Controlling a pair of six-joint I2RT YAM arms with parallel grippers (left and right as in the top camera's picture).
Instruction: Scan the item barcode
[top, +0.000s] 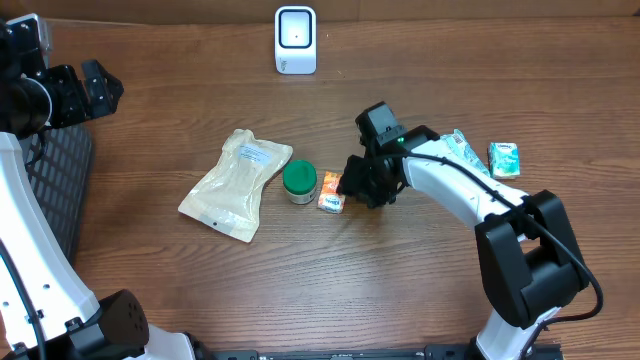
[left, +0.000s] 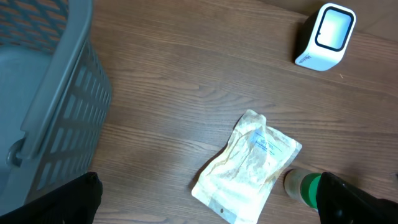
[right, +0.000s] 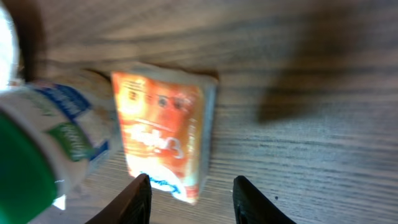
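The item nearest my right gripper (top: 352, 186) is a small orange carton (top: 331, 192) lying flat on the wooden table. In the right wrist view the carton (right: 165, 134) fills the middle. My right gripper (right: 193, 202) is open, its fingertips (right: 140, 196) low at the carton's near end, with a gap on the right side. The white barcode scanner (top: 295, 40) stands at the far edge and also shows in the left wrist view as the scanner (left: 326, 34). My left gripper (top: 97, 85) hovers wide open and empty at the far left.
A green-lidded jar (top: 299, 182) touches the carton's left side. A pale pouch (top: 237, 185) lies left of the jar. A teal box (top: 504, 160) and a packet (top: 461, 145) sit at the right. A grey mesh basket (left: 50, 93) stands on the left.
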